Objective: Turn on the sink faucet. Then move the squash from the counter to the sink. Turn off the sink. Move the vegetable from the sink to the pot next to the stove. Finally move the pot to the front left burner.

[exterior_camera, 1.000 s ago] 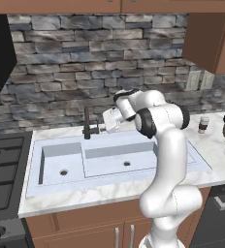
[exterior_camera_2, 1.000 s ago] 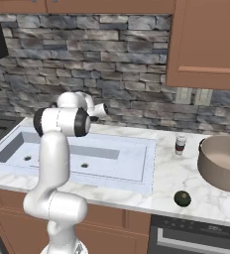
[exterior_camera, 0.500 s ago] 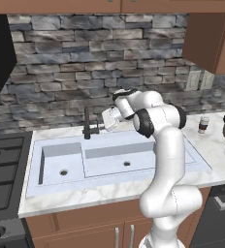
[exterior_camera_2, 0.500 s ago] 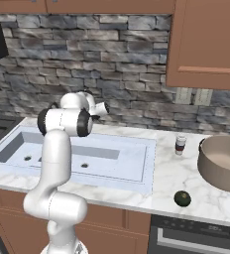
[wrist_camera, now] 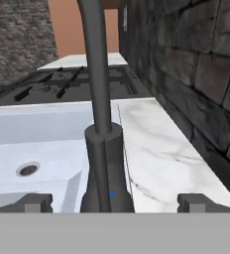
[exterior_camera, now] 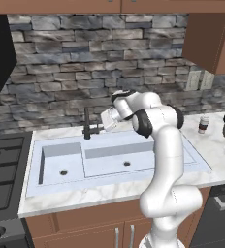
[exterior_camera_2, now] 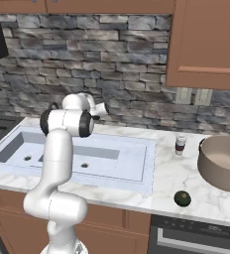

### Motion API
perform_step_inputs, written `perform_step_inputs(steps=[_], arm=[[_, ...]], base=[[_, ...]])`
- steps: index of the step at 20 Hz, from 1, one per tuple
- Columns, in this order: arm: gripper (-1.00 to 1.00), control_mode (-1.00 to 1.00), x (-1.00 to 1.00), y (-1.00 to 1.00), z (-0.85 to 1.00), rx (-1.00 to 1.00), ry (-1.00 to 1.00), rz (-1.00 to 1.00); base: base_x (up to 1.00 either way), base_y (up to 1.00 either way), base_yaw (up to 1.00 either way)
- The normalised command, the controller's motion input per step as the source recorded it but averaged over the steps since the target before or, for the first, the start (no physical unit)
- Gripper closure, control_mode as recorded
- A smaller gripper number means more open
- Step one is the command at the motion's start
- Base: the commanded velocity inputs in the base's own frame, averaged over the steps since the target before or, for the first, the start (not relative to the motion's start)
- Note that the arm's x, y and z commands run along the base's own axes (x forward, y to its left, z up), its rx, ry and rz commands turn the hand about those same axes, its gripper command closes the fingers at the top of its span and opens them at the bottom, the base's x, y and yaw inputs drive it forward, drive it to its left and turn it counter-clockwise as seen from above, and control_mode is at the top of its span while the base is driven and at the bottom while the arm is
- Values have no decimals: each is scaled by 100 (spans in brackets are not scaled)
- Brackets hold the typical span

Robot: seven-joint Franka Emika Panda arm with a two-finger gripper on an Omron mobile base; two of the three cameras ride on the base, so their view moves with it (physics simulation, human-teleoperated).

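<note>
Gripper (wrist_camera: 112, 202) spread wide, empty, straddling the base of the sink faucet (wrist_camera: 103, 144); the lever is probably on the near side of the post, hard to tell, so nudge sideways rather than clamp. Stone wall (wrist_camera: 186, 74) close behind the faucet, open room over the sink (exterior_camera: 109, 160); squash (exterior_camera_2: 182, 198) well right of the faucet, at the counter's (exterior_camera_2: 176, 173) front edge.

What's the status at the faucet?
Gripper open, jaws either side of the sink faucet base, not closed on it. Squash on the counter in front of the pot. Nothing blocking.
</note>
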Motion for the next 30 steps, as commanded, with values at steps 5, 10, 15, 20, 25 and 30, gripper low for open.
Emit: perform_step_inputs(steps=[5,10,15,20,25,30], arm=[[-100,-100,-3,23,-1,0,0,0],[-100,-100,-2,24,0,0,0,0],[-100,-100,0,22,0,0,0,0],[-100,-100,0,21,-1,0,0,0],[100,-100,0,26,0,0,-1,-5],[100,-100,-7,22,0,0,-2,-13]], base=[[0,0,0],[0,0,0],[0,0,0],[0,0,0],[0,0,0],[0,0,0]])
